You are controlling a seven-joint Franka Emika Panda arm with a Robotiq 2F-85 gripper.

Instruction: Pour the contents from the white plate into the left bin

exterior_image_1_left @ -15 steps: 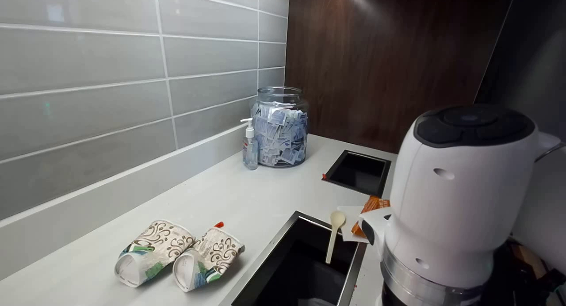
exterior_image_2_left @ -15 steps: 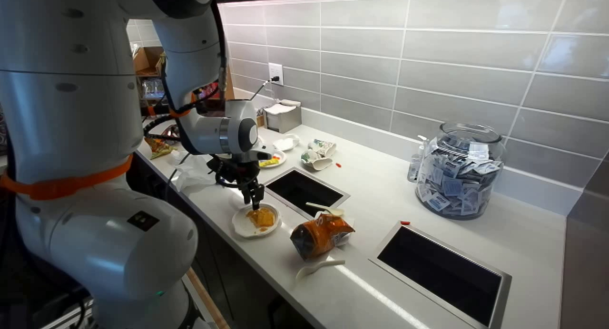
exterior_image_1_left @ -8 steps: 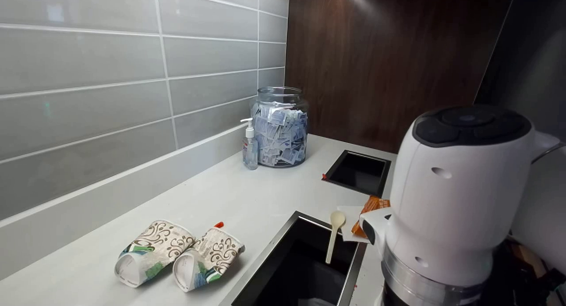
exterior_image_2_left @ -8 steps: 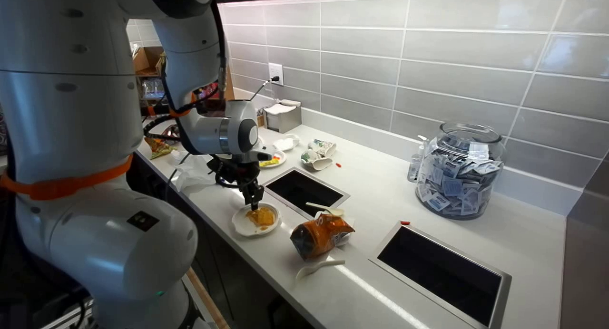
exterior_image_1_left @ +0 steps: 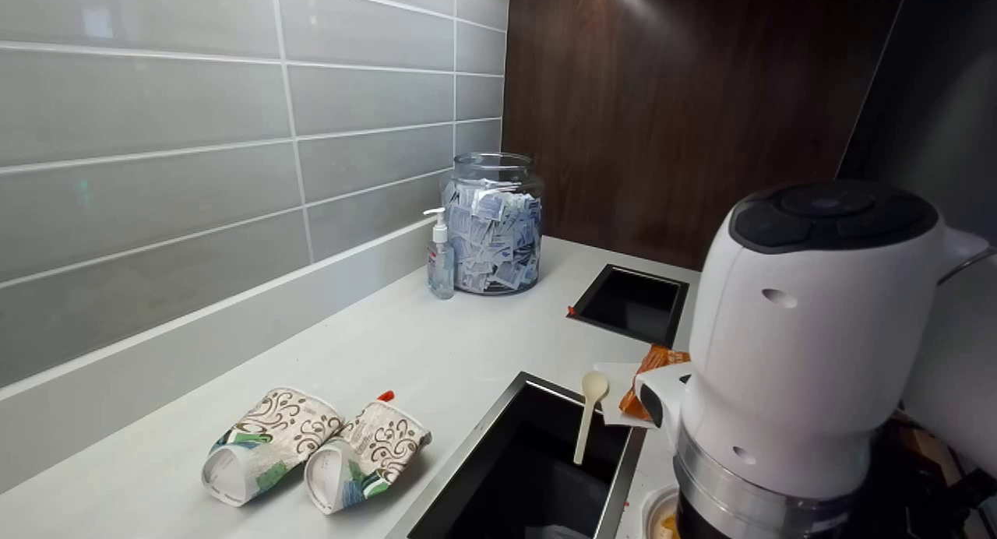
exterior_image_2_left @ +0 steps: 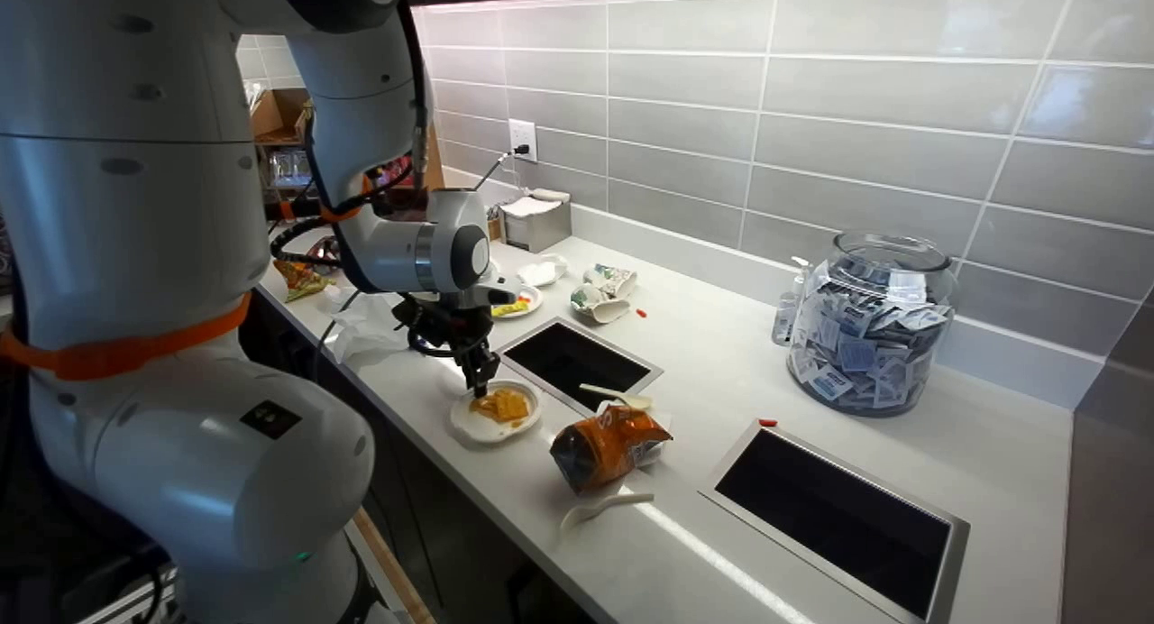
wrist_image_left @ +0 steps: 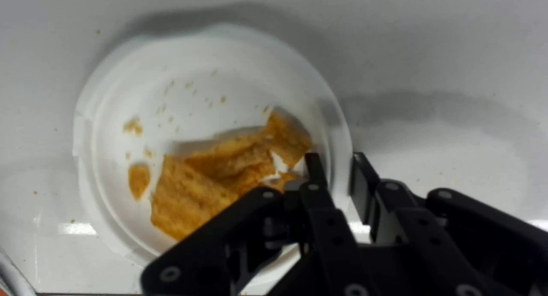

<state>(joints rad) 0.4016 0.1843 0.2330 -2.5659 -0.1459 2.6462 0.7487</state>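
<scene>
Arm [exterior_image_1_left: 810, 344], above fingers [wrist_image_left: 364, 180], blocks much of exterior view. Left bin [exterior_image_2_left: 570, 361] near fingers; both exterior views show it. White plate [wrist_image_left: 239, 60] at fingers; wrist view alone reveals rim between them, fingers standing apart. Chips [wrist_image_left: 184, 199] beside inner finger.

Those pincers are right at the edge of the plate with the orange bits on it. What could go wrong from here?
The gripper straddles only one edge of the white plate, so it may tilt when lifted and spill onto the counter. One finger reaches in close to the orange pieces; closing could crush or trap one. A spoon juts over the bin opening beside the plate, so pouring there might knock it in.
</scene>
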